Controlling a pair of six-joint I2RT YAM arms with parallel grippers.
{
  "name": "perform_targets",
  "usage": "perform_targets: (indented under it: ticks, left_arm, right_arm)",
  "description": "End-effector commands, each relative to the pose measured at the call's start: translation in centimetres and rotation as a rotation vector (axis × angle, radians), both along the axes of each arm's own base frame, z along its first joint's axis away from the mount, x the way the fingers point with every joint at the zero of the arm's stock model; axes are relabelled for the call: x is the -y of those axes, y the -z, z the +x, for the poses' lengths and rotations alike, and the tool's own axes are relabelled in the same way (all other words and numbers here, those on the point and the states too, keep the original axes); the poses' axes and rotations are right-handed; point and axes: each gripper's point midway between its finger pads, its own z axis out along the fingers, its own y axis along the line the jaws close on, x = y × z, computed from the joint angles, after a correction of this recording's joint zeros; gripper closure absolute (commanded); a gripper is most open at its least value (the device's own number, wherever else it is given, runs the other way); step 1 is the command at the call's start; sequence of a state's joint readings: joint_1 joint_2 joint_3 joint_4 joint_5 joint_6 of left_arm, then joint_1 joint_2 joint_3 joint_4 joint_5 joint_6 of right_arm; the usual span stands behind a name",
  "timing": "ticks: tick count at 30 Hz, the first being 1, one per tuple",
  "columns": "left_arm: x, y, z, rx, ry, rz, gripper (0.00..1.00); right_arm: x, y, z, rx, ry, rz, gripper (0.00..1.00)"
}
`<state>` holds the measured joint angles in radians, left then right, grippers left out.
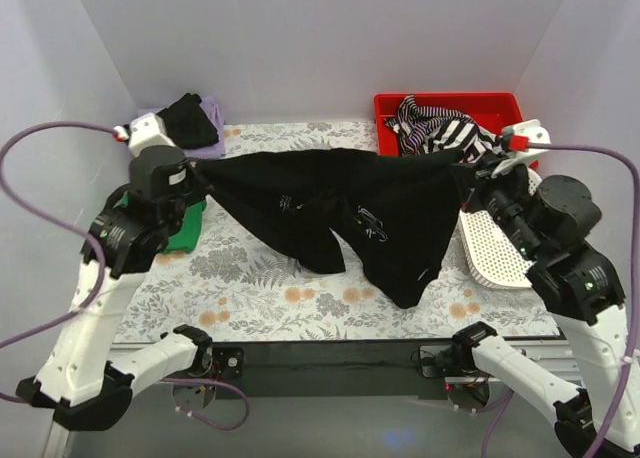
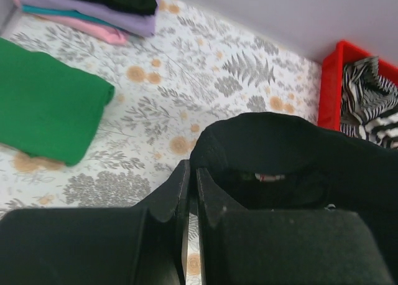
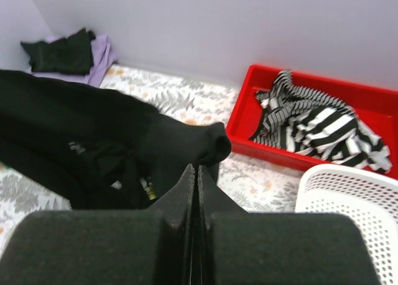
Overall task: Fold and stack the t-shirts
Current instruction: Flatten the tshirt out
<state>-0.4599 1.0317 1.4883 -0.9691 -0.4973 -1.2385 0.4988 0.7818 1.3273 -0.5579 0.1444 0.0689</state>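
A black t-shirt [image 1: 340,213] hangs stretched between both grippers above the floral table covering, its lower folds sagging toward the table. My left gripper [image 1: 200,178] is shut on its left end; in the left wrist view the cloth [image 2: 292,154] bunches just past the closed fingertips [image 2: 193,170]. My right gripper [image 1: 470,173] is shut on its right end; in the right wrist view the cloth [image 3: 186,142] bunches at the closed fingertips [image 3: 198,170]. A black-and-white striped shirt [image 1: 440,128] lies in the red bin [image 1: 500,103].
A folded green shirt [image 2: 43,104] lies at the left. A stack of lilac, pink and black shirts [image 1: 195,123] sits at the back left corner. A white mesh basket [image 1: 495,243] stands upright at the right, under my right arm.
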Motion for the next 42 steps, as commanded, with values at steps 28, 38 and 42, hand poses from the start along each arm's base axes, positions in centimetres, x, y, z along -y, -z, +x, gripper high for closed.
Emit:
perform_targets:
  ticks: [28, 38, 42]
  left_arm:
    - [-10.7, -22.5, -22.9, 0.769, 0.091, -0.223, 1.00]
    - [-10.4, -24.6, -27.9, 0.962, 0.300, -0.303, 1.00]
    - [-10.0, -24.8, -29.2, 0.991, 0.371, -0.306, 1.00]
  right_arm:
    - [12.2, -17.1, -13.1, 0.579, 0.251, 0.109, 0.99]
    - [10.2, -18.3, -14.2, 0.611, 0.118, 0.061, 0.99]
    - [13.2, -18.8, -17.4, 0.638, 0.190, 0.107, 0.99]
